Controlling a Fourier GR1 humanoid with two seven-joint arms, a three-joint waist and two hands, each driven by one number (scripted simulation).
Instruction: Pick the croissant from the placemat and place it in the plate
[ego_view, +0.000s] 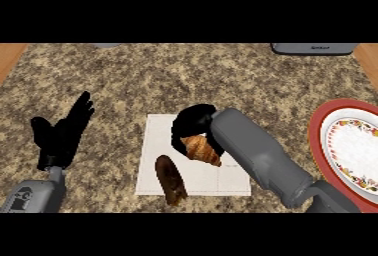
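A golden-brown croissant (201, 148) is over the white placemat (162, 140) at the middle of the counter. My right hand (193, 121) is curled round the croissant's top end and hides part of it; the grey forearm runs down to the lower right. I cannot tell if the croissant touches the mat. The plate (353, 145), white with a red rim and a patterned border, lies at the right edge, cut off by the frame. My left hand (63, 131) rests open at the left, fingers up, away from the mat.
A dark brown elongated pastry (170, 179) lies on the placemat's lower left part, just below the croissant. A grey appliance (313, 48) sits at the counter's far right edge. Wooden borders show at both upper corners.
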